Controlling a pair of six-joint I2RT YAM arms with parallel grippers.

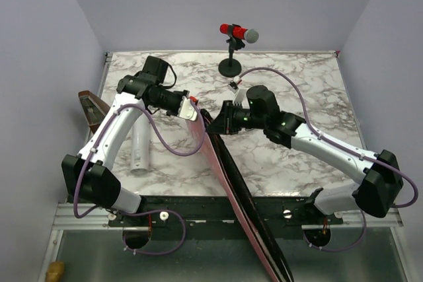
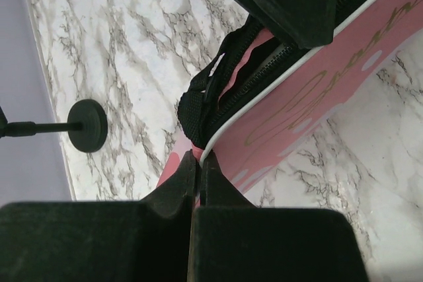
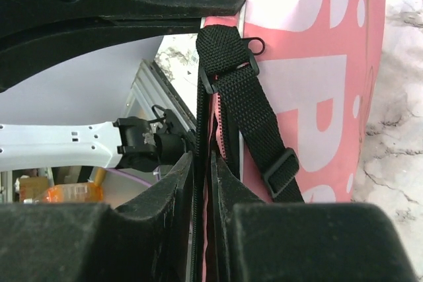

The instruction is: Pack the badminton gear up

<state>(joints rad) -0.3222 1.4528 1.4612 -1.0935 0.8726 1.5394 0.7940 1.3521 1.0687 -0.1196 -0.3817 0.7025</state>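
We have the pink bag [image 1: 232, 196] held at its far end, lifted between both arms. The rest of it runs down across the counter [image 1: 297, 77] and out past the near edge between the two bases.

The left gripper [image 2: 199, 156] has its fingers pressed fully together on the white-piped rim of the bag. The right gripper [image 3: 201, 160] has narrow fingers pinching a thin black strip at the bag's mouth. We cannot tell whether that strip is the black strap [image 3: 254, 117] or the zip edge.

The white tube [image 1: 140, 146] lies on the counter under the left forearm, well apart from the mouth. We see no rackets, and we cannot tell whether they are inside the bag.

- **Left pinch:** It is our main worry, because it takes only a sliver of rim. The long overhanging tail could drag the fabric out if we lift or spread further.
- **Right pinch:** If it holds only strap, pulling would tighten the webbing rather than open the mouth.
- **Fetching the tube:** One hand would have to let go, and we judge the mouth would then sag shut.
- **Left elbow:** A careless swing could roll the tube toward the brown box [image 1: 91, 107] and the counter's left edge.
- **Microphone:** It [image 1: 238, 32] stands just behind the right wrist, so backing up could topple it.
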